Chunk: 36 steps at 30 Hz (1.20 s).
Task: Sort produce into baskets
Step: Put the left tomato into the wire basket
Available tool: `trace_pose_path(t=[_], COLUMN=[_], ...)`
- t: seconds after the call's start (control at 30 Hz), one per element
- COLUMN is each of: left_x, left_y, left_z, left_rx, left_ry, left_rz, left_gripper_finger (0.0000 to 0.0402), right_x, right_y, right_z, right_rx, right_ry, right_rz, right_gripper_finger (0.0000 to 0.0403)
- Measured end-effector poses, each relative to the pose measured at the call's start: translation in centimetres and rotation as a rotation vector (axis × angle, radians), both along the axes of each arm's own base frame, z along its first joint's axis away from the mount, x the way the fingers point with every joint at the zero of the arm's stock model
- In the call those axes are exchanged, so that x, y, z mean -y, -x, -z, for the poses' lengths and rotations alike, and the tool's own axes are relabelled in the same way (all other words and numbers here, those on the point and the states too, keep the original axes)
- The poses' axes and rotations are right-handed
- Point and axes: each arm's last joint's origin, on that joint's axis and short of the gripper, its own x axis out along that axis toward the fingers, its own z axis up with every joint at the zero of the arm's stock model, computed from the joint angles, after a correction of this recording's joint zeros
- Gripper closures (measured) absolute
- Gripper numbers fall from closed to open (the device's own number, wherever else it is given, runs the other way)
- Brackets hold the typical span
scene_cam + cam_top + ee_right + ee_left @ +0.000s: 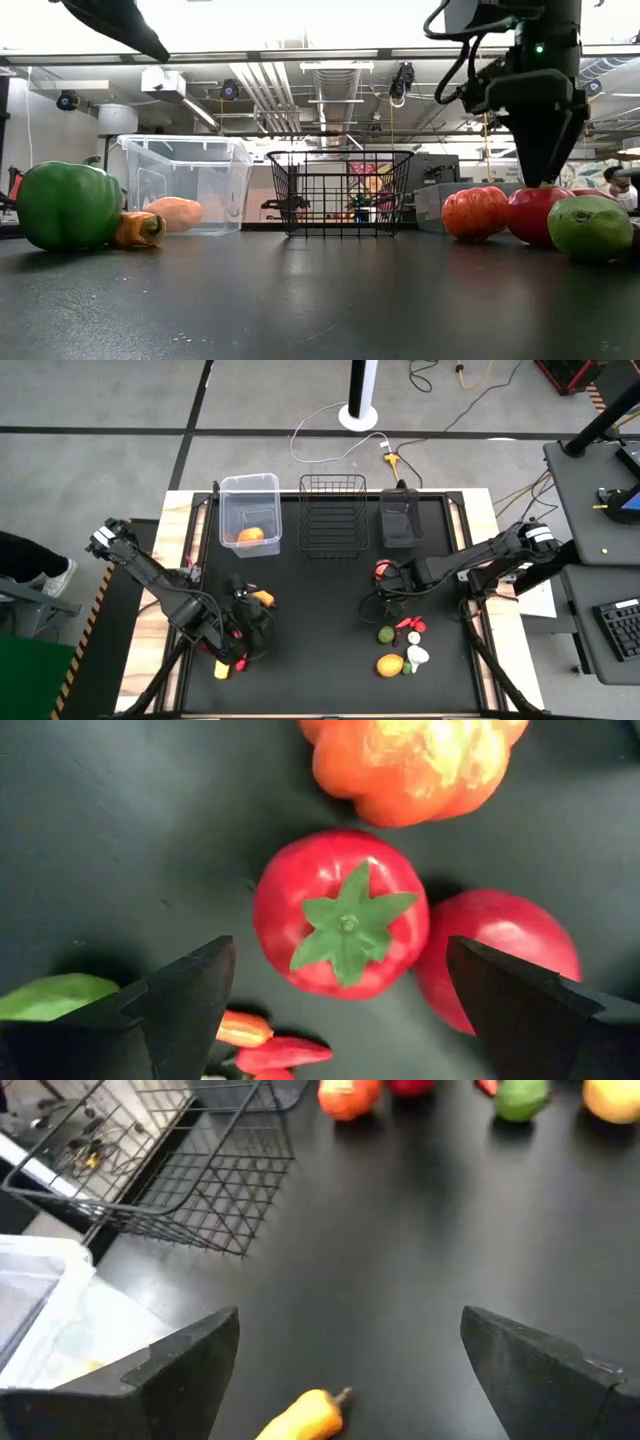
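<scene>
My right gripper hangs open, pointing down over a red tomato with a green calyx. Its fingers stand on either side of the tomato without touching it. Beside that tomato lie an orange-yellow tomato and another red fruit. My left gripper is open at the near left and slants down over a small orange pepper. A green bell pepper rests on the table next to that pepper. At the far edge stand the clear tub, the wire basket and the dark bin.
An orange fruit lies in the clear tub. A lime, red chilies, a yellow-orange fruit and a white piece lie at the near right. A yellow piece lies near the left arm.
</scene>
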Motion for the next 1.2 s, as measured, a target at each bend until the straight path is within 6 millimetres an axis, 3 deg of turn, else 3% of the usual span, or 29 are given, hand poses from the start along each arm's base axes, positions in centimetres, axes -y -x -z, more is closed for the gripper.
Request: trace_pose_path(t=[0.47,0.8,0.97,1.2], left_x=[0.7,0.9,0.9,0.8], left_y=[-0.7,-0.9,-0.8,-0.8], left_z=[1.1,1.5,1.4,1.3], left_rx=[0.023,0.016,0.013,0.015], left_ry=[-0.041,-0.054,-0.045,-0.046], left_rz=[-0.026,-0.029,-0.026,-0.025], left_gripper_finger=[0.0041,0.0041,0.0041,0.0041], right_x=[0.0,-0.1,-0.7,-1.3], right_y=[0.2,-0.2,-1.5,-4.6], right_z=[3.0,2.7,0.8,-5.3], right_rx=[0.056,0.088,0.146,0.364], right_ry=[-0.007,-0.025,-0.103,-0.109], right_rz=[0.002,0.001,-0.039,-0.178], right_gripper_finger=[0.0054,0.0095,0.0095,0.0095])
